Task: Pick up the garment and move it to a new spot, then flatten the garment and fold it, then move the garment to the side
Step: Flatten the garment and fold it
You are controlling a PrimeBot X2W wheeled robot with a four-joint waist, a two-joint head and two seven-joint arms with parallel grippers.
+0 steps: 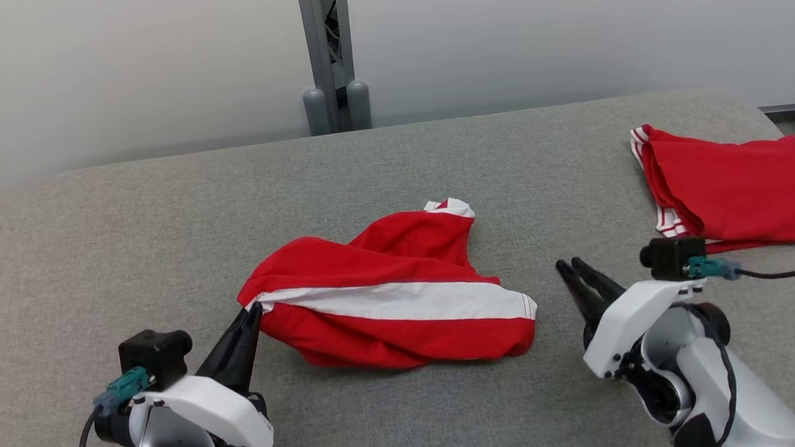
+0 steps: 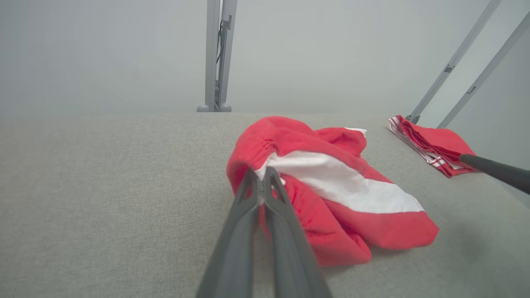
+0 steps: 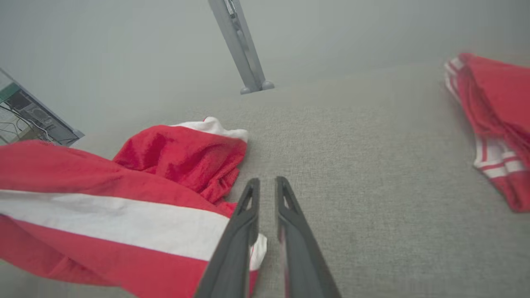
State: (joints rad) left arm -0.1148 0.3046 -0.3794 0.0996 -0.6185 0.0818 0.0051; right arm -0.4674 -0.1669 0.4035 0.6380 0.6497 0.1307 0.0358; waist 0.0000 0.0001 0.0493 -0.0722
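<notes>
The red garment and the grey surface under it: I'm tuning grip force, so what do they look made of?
Garment: soft matte fabric, perhaps cotton or polyester; it crumples in loose folds.
Surface: grey matte woven cloth, upholstery-like; fine speckled weave shows.

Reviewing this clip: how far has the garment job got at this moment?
Done: nothing certain for this piece; a folded red garment already lies at the far right of the table. In hand: the left gripper is shut on the left corner of the crumpled red-and-white garment; the right gripper hangs empty beside its right end, jaws slightly apart. Left: flattening, folding, moving aside.
</notes>
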